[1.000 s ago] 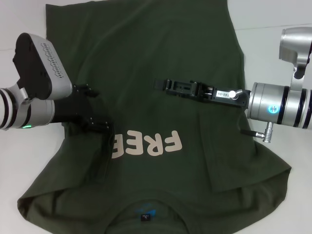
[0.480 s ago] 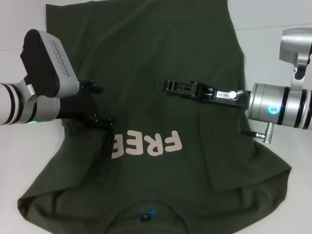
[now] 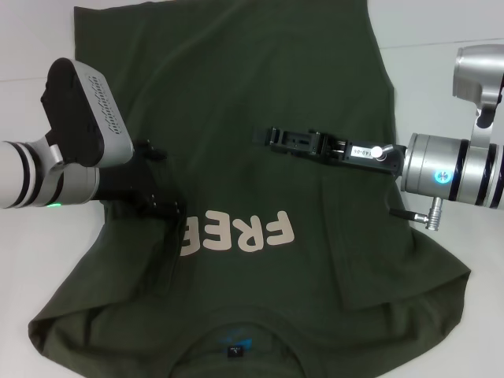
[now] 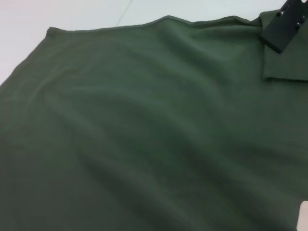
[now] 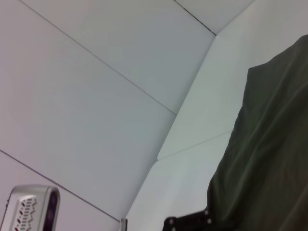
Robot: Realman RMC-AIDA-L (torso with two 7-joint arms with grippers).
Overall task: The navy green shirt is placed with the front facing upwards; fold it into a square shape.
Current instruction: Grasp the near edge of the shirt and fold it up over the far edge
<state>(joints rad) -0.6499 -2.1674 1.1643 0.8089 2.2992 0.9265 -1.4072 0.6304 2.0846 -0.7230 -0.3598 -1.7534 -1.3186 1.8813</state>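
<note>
Shirt lies face up across the table, collar at the near edge. Left hand sits on a folded-in left side by the lettering; right hand hovers above mid-shirt. Left gripper is open; can't tell the right one's grip.

One navy green shirt, two grippers

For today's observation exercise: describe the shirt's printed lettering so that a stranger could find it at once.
A navy green shirt covers most of the white table. Between the left gripper and the right gripper, nearer the collar, pale pinkish block letters read FREE, the only light print there.
</note>
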